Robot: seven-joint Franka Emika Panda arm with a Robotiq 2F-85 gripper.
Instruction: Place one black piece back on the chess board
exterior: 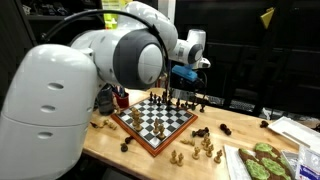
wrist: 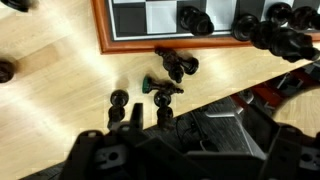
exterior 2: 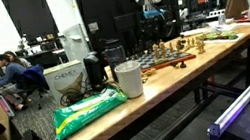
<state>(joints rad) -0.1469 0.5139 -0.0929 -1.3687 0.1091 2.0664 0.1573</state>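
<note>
Hovering with its jaws spread wide and nothing between them, the claw (wrist: 188, 150) is the nearest thing in the wrist view. Just beyond it, on the bare wood of the counter (wrist: 50, 110), lie loose black pieces (wrist: 175, 66). Two are toppled together at about 12 o'clock from the claw. A fallen piece with a greenish base (wrist: 160, 88) lies a little nearer. An upright pawn (wrist: 118, 98) stands toward 10 o'clock. Farther on is the chess board (wrist: 103, 30), its reddish-brown frame running across the top at 11 o'clock, with the toppled pair just beside it and outside it. In an exterior view, light pieces (exterior: 203, 148) are strewn on the counter at the board's 4 o'clock, and the claw hangs over the board's far side. By my reading the task has barely begun. No piece is grasped, so choosing one black piece, closing on it, lifting it and setting it on a square are all left to do.
</note>
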